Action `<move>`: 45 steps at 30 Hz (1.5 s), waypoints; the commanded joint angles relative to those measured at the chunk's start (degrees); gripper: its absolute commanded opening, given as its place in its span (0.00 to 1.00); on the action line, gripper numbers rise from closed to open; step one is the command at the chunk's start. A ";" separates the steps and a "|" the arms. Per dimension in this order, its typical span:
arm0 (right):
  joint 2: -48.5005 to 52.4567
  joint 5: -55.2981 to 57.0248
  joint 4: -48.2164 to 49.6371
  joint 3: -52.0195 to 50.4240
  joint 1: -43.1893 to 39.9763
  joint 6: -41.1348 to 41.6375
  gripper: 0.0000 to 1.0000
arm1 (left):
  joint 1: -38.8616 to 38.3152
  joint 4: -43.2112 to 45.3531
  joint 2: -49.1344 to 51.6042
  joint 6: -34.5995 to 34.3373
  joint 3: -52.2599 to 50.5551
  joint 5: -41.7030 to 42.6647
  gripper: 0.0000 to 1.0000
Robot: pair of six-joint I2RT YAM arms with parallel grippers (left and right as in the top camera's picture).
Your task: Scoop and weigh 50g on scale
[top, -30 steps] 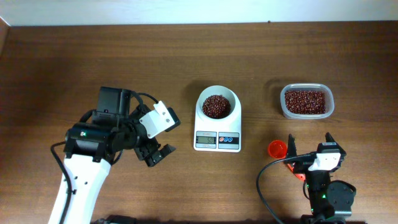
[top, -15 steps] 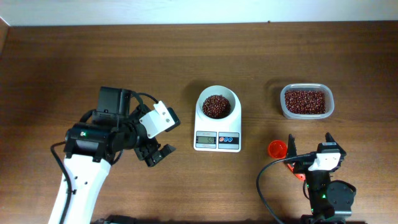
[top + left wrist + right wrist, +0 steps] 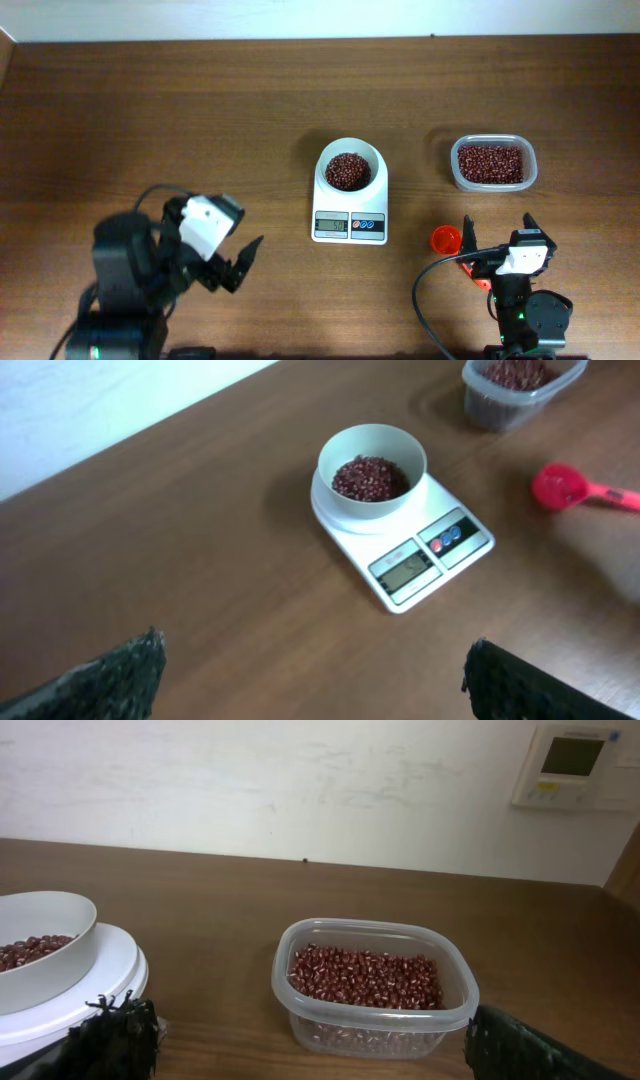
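At the near edge, the left arm [image 3: 125, 285] is moving, raised well above the bare brown surface [image 3: 200, 110]. The left jaws stand wide apart with nothing between them, and they point toward the scale. In the left wrist view, the two dark fingertips [image 3: 110, 678] frame open wood.

On the other side of the near edge is the right arm [image 3: 520, 300]. The right jaws are also spread wide and empty, and its fingertips [image 3: 112, 1038] show at the bottom corners of the right wrist view. A red scoop [image 3: 446, 239] lies on the surface just beside the right jaws. Its cup sits outside them toward the scale, and its handle runs back under the arm. Nothing grips it.

Further in, near the middle, is the white scale [image 3: 349, 226], with its grey display and its blue and red buttons facing the arms. On its far half stands a white bowl [image 3: 323, 172], which holds a small heap of dark red beans [image 3: 347, 170].

To the right of the scale and apart from it is a clear plastic tub [image 3: 456, 178]. It is about level with the bowl and filled with more beans [image 3: 490, 162].

Beyond the far edge of the surface is a pale wall with a small control panel [image 3: 572, 765].
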 commanded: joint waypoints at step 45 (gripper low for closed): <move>-0.50 -0.85 -0.11 -0.39 -0.07 -0.39 0.99 | -1.92 47.12 -39.21 -28.35 -51.95 -20.63 0.99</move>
